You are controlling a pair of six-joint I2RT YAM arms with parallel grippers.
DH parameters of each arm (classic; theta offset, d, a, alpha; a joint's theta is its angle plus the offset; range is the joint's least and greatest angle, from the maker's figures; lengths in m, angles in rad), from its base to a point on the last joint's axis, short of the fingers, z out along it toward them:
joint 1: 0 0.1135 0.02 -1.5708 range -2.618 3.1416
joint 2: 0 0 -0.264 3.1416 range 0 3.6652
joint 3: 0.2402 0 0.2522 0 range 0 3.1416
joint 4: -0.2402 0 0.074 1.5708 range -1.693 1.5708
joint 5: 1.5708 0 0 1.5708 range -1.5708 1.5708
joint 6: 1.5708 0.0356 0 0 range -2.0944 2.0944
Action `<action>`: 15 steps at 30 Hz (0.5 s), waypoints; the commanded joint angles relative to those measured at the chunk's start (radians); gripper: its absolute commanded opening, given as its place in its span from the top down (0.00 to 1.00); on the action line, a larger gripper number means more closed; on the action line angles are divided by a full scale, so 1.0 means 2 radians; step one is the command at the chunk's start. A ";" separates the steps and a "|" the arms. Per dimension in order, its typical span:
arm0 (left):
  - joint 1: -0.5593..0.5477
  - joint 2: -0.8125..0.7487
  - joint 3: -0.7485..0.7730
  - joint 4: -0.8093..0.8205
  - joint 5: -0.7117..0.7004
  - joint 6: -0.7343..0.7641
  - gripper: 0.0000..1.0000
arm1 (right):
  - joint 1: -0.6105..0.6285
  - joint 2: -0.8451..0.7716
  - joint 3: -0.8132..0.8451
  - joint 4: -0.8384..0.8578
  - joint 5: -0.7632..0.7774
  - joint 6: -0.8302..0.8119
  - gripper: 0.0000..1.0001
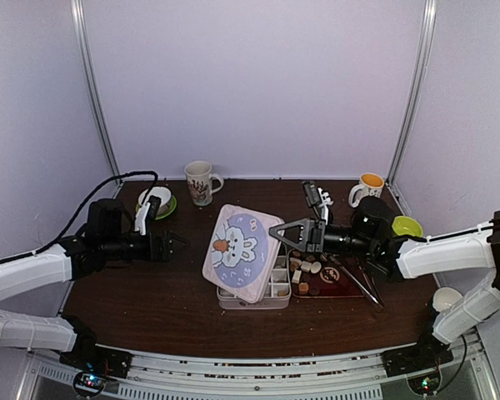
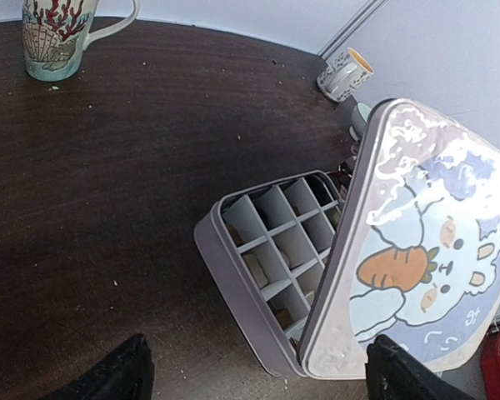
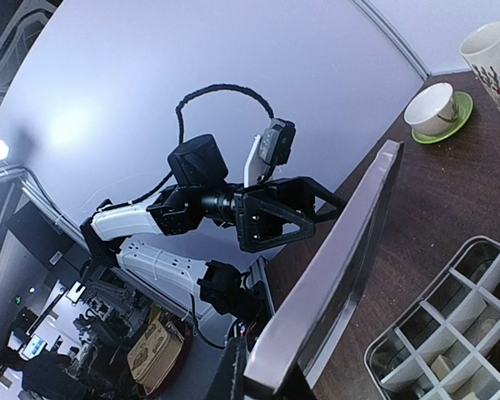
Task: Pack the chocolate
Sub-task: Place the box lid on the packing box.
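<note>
Dark wooden table (image 1: 150, 296): right gripper (image 1: 275, 234) pinches the bunny lid (image 1: 240, 252) at its three-o'clock edge; left gripper (image 1: 177, 247) gapes at nine o'clock. If that thin pinch slips, the lid could drop shut.

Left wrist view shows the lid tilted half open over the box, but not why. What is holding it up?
Observer: In the top view, the right claw is shut on the lid, at its right edge.
Operator: And the chocolate? I see none from here.
Observer: The chocolate lies on a red mat just right of the box.
Operator: Any tool nearby?
Observer: Tongs lie along the right side of that mat.
</note>
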 commanded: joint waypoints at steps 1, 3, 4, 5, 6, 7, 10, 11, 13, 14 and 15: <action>-0.001 0.010 -0.013 0.076 0.014 -0.009 0.09 | 0.003 0.023 -0.006 0.066 -0.013 0.022 1.00; -0.001 0.018 -0.017 0.080 0.016 -0.009 0.09 | 0.004 0.032 -0.011 0.077 -0.012 0.023 1.00; -0.002 0.021 -0.018 0.082 0.017 -0.009 0.09 | 0.004 0.037 -0.014 0.083 -0.011 0.023 1.00; -0.003 0.024 -0.019 0.082 0.016 -0.009 0.09 | 0.003 0.040 -0.016 0.089 -0.011 0.025 1.00; -0.004 0.028 -0.020 0.082 0.015 -0.009 0.09 | 0.003 0.044 -0.018 0.094 -0.010 0.025 1.00; -0.006 0.031 -0.021 0.082 0.014 -0.009 0.09 | 0.003 0.047 -0.020 0.100 -0.010 0.026 1.00; -0.012 0.041 -0.021 0.083 0.010 -0.007 0.09 | 0.002 0.052 -0.027 0.106 -0.006 0.027 1.00; -0.015 0.045 -0.020 0.084 0.009 -0.007 0.09 | 0.002 0.054 -0.030 0.107 -0.006 0.027 1.00; -0.020 0.053 -0.019 0.084 0.006 -0.004 0.09 | 0.000 0.053 -0.035 0.109 -0.005 0.025 0.99; -0.022 0.056 -0.018 0.084 0.003 -0.003 0.09 | 0.000 0.054 -0.038 0.110 -0.004 0.023 0.99; -0.023 0.060 -0.018 0.085 0.001 -0.003 0.09 | -0.002 0.053 -0.041 0.110 -0.004 0.022 0.99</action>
